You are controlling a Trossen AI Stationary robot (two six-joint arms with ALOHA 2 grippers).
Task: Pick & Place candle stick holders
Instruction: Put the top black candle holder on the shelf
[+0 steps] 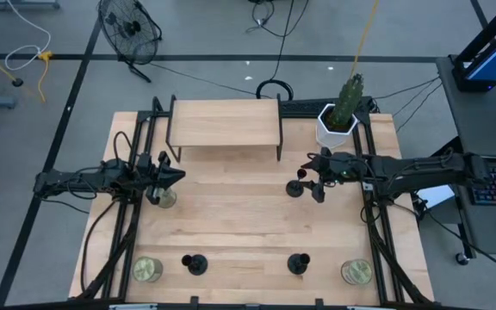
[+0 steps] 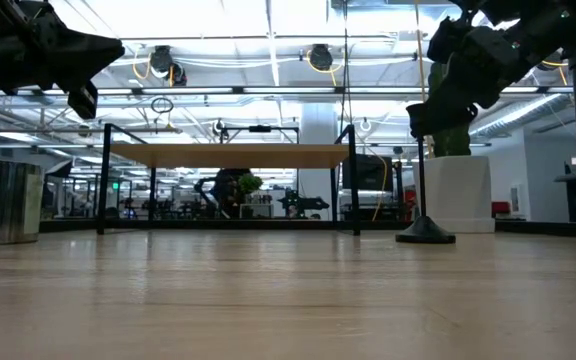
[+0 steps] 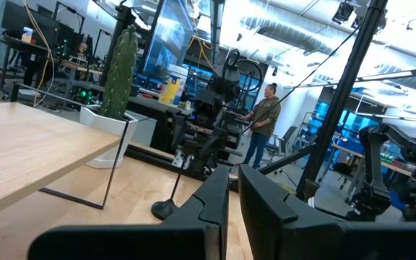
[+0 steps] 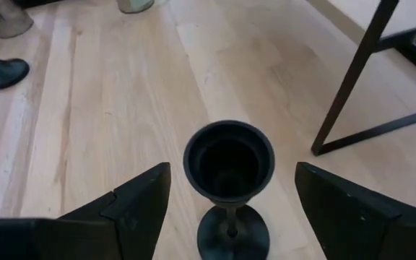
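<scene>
1. At the table's left edge the left gripper [image 1: 169, 176] waits with its fingers pressed together, holding nothing, above a round greenish-gold glass jar candle [image 1: 165, 199].
2. Along the near edge stand two small black metal candle stick holders [image 1: 195, 263] and [image 1: 298, 263], each on a round flat base, with a jar candle at either corner beyond them.
3. At the back, left of centre, sits the low wooden shelf on thin black legs [image 1: 224, 123]; its top is bare.
4. Right of centre stands the third black holder [image 4: 228, 160], upright on the wooden table [image 1: 239, 224], just in front of the shelf's right leg. The right gripper [image 4: 231, 198] has its fingers spread wide, one on each side of the holder's cup, touching neither.
5. The step in hand looks like the grasp. To do it well, I would lower the fingers a little so they meet the cup or the stem just under it, keep the holder centred in the gap, then close evenly.
6. The holder is top-heavy on a thin stem, so one finger landing first could tip it; lift straight up before moving off.
7. A white pot with a green cactus [image 1: 341, 116] stands at the back right, close behind the right arm, so swing clear of it.
</scene>
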